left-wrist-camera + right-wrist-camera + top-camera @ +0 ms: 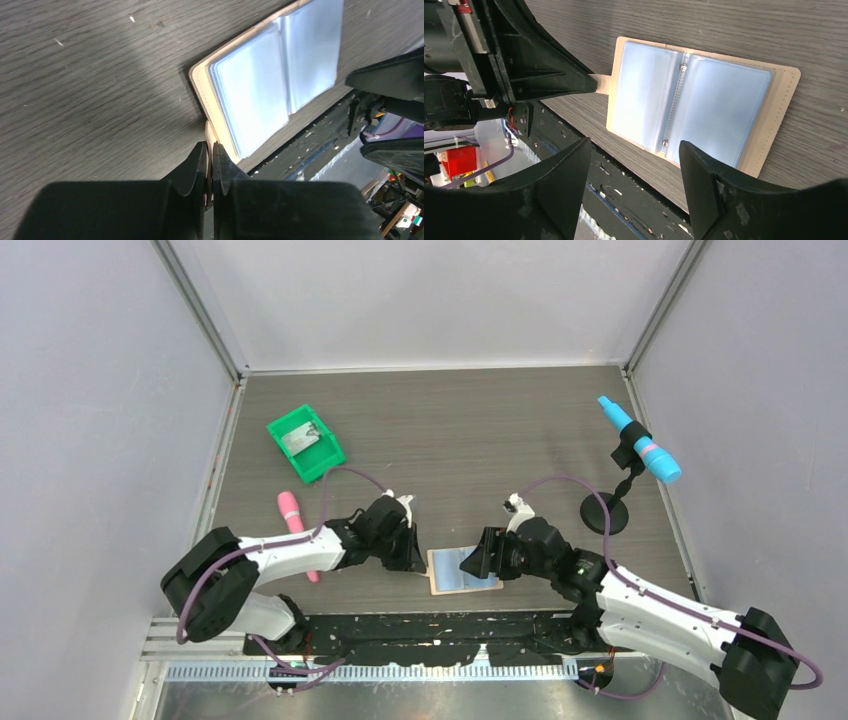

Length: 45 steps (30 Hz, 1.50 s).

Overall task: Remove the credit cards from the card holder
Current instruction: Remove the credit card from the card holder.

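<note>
The card holder [465,570] lies spread open near the table's front edge, tan outside with pale blue-white pockets [694,100] facing up. No separate credit cards can be told apart from these glossy pockets. My left gripper [210,146] is shut on the holder's small strap tab [603,84] at its left edge; from above it sits at the holder's left [418,565]. My right gripper [634,145] is open, with nothing between its fingers, hovering over the holder's right half. From above it is at the holder's right side [484,556].
A green bin [305,443] with a pale flat item inside stands at the back left. A pink pen-like object [290,508] lies beside my left arm. A blue tool on a black stand [640,450] is at the right. The table's front edge [624,165] runs just below the holder.
</note>
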Available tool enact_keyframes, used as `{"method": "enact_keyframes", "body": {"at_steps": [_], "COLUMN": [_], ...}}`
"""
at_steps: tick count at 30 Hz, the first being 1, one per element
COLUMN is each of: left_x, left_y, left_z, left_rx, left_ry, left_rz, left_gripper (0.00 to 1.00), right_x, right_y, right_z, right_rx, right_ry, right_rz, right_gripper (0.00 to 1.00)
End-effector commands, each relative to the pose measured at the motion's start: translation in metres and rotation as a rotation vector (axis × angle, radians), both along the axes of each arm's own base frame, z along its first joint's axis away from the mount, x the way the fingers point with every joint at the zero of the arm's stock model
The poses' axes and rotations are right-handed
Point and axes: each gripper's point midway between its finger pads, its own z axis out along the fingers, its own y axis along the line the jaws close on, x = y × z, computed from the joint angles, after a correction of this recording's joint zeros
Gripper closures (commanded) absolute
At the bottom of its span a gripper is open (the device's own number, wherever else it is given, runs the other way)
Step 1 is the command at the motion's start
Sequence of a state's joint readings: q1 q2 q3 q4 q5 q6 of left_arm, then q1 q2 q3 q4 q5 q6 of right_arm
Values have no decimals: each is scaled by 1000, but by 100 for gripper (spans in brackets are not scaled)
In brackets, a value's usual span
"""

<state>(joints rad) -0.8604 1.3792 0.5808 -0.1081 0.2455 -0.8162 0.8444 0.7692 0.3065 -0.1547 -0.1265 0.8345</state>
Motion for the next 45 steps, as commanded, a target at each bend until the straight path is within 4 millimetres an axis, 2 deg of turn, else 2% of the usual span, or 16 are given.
{"method": "enact_keyframes", "body": {"at_steps": [1,4,11,14,22,32,45], "left_x": [7,5,-3,-6,-8,-9,-11], "left_y": [-17,-23,-29,-30,-30,-22,-17], "left_z": [33,49,66,67,67,64,56], "left_rx": [-128,-206,-297,-301,-298,-271,-243], "left_ry": [-68,-89,-93,-96,-98,-114,-116], "left_rz": [4,1,-9,-10,-17,-14,-17], "left_gripper": [100,100,100,100,100,100,100], "right_x": [14,14,11,9,6,12,13], "right_y": [6,10,21,30,44,32,25], "right_z": [22,23,16,17,1,-8,-9], "right_rx": [7,3,-31,-19,-79,-141,-173], "right_ry": [-80,-82,-76,-79,-59,-90,-105], "right_rz": [-15,-4,27,45,85,40,30], "right_gripper": [27,24,21,23,26,40,41]}}
